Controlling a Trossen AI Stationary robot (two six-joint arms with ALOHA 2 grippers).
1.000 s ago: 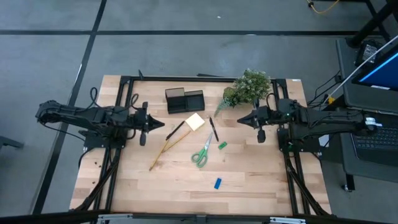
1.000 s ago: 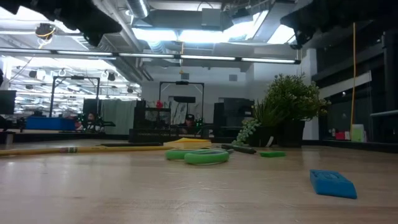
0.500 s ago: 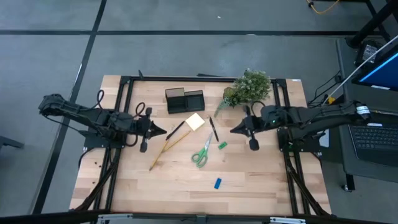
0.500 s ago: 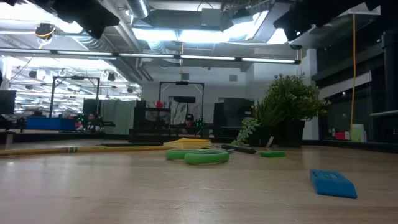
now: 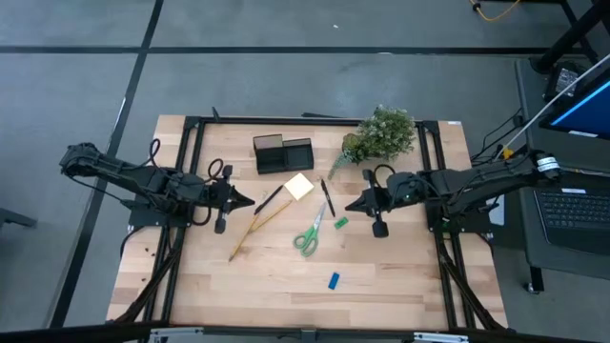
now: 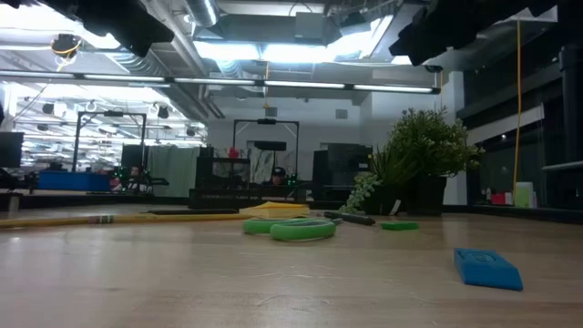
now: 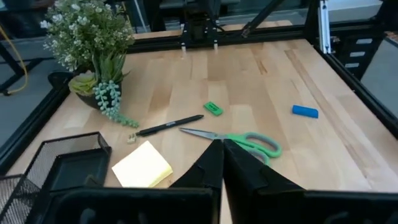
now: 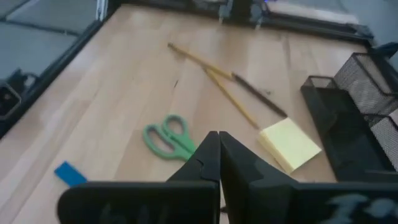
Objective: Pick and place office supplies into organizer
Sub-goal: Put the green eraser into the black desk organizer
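Right of the black pen [image 5: 327,198], right pincer [image 5: 350,204] hangs nearest, fingers pressed together, empty; left pincer [image 5: 250,201] likewise, beside the pencil [image 5: 257,226].

table [image 5: 400,276]: pale wood, matt | organizer [image 7: 68,163]: black wire mesh, probably metal

Left arm [image 5: 143,181] stretched in from the left edge, held well above the table, left gripper [image 5: 250,201] aimed at the table's middle, fingers [image 7: 214,163] pressed tight together. Right arm [image 5: 477,181] reaching in from the right edge, elbow bent, right gripper [image 5: 349,205] pointing inward too, fingers [image 8: 211,155] closed with no gap. Both grippers holding nothing, well apart from each other.
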